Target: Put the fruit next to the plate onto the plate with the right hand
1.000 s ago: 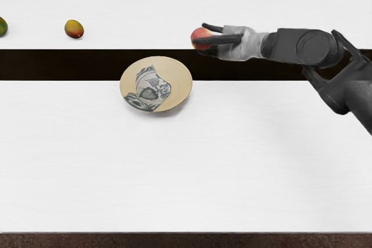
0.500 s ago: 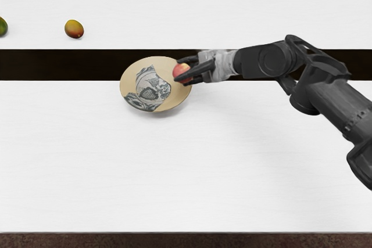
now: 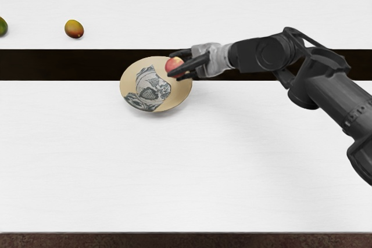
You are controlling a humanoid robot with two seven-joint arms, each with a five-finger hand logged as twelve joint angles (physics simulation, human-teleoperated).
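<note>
Right arm point(image 3: 302, 68) had reached slightly farther left than half a second before. White table point(image 3: 174, 161) carried the plate point(image 3: 174, 94). Right hand point(image 3: 196, 63) clasped the red fruit point(image 3: 173, 65) over the plate's 1 o'clock rim; contact with the plate unclear. Small mango point(image 3: 74, 28) lay well apart, toward 10 o'clock.

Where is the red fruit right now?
In the head view, the red fruit is gripped by the right hand over the upper right part of the plate, near the picture's middle; whether it touches the plate cannot be told.
</note>
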